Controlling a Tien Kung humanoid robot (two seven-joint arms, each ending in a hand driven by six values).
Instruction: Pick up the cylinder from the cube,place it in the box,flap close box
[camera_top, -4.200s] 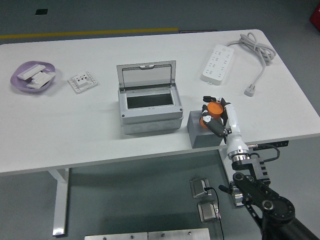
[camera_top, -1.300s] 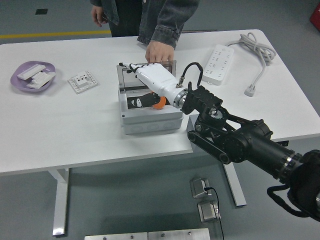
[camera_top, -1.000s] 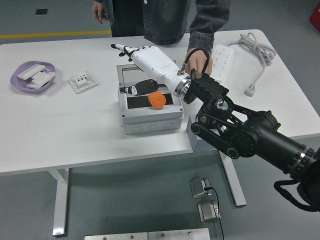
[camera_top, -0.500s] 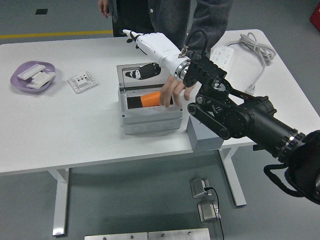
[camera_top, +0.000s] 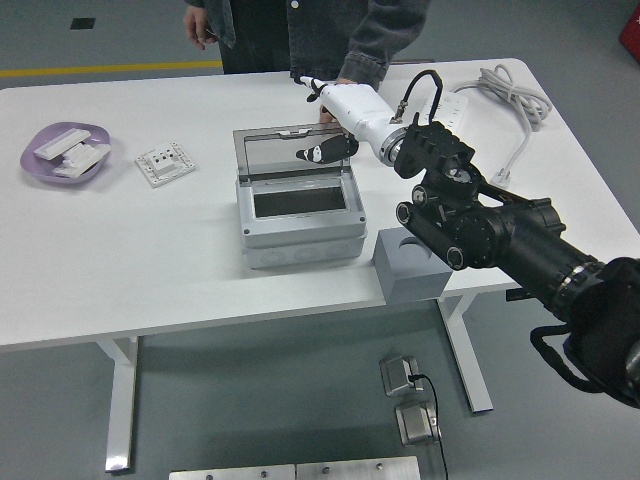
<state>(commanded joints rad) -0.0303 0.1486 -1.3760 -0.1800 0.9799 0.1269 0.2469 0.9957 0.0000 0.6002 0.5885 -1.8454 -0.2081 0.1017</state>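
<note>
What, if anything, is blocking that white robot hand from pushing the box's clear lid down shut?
Nothing visible blocks it. The robot's white right hand is open over the right part of the upright transparent lid of the grey plastic box, and the box's opening looks clear. A person's hand sits behind the robot hand, not on the lid.

Table (camera_top: 150, 260): white. Box (camera_top: 300, 235): light grey, clear lid. Cube (camera_top: 408, 276): plain mid-grey. Right hand (camera_top: 345, 108): white shell, black thumb and fingertips; right arm (camera_top: 500, 235) black. Power strip (camera_top: 440, 100): white, pale grey cable. Dish (camera_top: 40, 165): lilac, holding white parts. Socket plate (camera_top: 165, 164): white. Person's sleeve (camera_top: 385, 35): dark grey denim
</note>
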